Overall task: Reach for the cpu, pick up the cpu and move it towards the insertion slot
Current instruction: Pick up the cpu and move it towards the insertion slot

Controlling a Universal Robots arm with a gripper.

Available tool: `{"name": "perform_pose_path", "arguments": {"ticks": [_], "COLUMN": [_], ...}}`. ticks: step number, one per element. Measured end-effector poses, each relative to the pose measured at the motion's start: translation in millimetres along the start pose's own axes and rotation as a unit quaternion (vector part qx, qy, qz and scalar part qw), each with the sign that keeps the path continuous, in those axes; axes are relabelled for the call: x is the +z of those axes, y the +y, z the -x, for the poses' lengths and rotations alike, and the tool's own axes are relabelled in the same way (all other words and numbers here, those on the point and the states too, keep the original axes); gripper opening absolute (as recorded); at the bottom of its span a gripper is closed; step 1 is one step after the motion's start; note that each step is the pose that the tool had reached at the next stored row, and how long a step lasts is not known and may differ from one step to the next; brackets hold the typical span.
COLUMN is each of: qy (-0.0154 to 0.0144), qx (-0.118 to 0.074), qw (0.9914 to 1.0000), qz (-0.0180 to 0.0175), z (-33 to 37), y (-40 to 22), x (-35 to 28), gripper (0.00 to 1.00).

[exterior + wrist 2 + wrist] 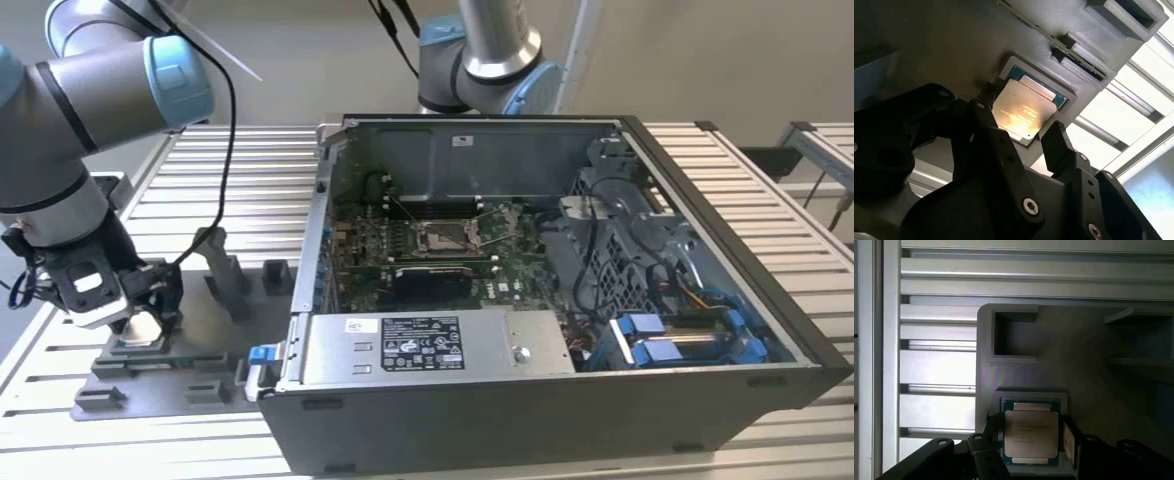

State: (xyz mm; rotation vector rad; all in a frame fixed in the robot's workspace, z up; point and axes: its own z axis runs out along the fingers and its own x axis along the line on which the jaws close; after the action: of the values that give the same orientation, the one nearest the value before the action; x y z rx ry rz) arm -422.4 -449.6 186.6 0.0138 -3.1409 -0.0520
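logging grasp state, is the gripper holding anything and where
Cannot be told: the gripper straddles the cpu, which sits in its grey fixture recess.

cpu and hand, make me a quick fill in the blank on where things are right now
The cpu lies in a recess of the ___ fixture. The hand is closest to the ___. The insertion slot sits on the ___ motherboard inside the computer case.
Missing: grey; cpu; green

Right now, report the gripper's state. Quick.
Gripper: fingers on either side of the cpu, which lies in its pocket in the grey fixture; whether it is holding it cannot be told from the views.
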Motion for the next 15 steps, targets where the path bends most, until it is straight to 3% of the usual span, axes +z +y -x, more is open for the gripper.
{"name": "perform_pose_path", "arguments": {"ticks": [15], "qy": [0.0000], "qx": [0.000], "qw": [1.00000], "qz": [0.0007], "z": [-0.1], "y": [0.0], "x": [-0.2], "gripper": [0.00]}}
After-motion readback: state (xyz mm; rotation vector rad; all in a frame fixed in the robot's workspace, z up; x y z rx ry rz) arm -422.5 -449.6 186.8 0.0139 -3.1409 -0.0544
